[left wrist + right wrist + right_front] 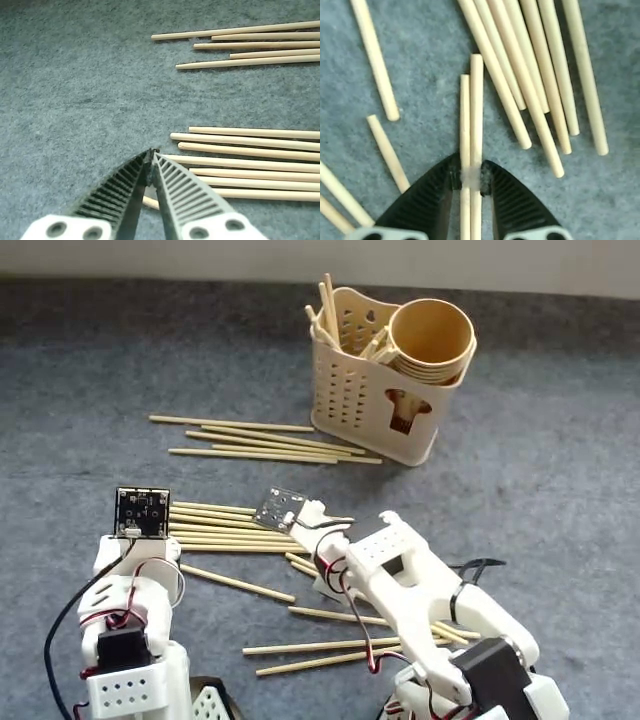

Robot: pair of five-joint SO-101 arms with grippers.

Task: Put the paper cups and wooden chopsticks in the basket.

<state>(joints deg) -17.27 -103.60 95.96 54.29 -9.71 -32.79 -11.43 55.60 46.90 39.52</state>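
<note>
The cream basket (350, 405) stands at the back right with stacked paper cups (432, 338) and a few wooden chopsticks (328, 302) in it. More chopsticks lie on the grey carpet: one bundle (260, 440) to the left of the basket, another (225, 525) between the two arms. My right gripper (471, 177) is shut on a pair of chopsticks (471, 110), low over the carpet beside several others (535, 85). My left gripper (151, 154) is shut with nothing in it, just left of a row of chopsticks (250, 150).
Loose chopsticks (320, 648) lie near the front between the arms, partly under the right arm (420, 590). The left arm (135, 590) stands at the front left. Open carpet stretches along the far left and to the right of the basket.
</note>
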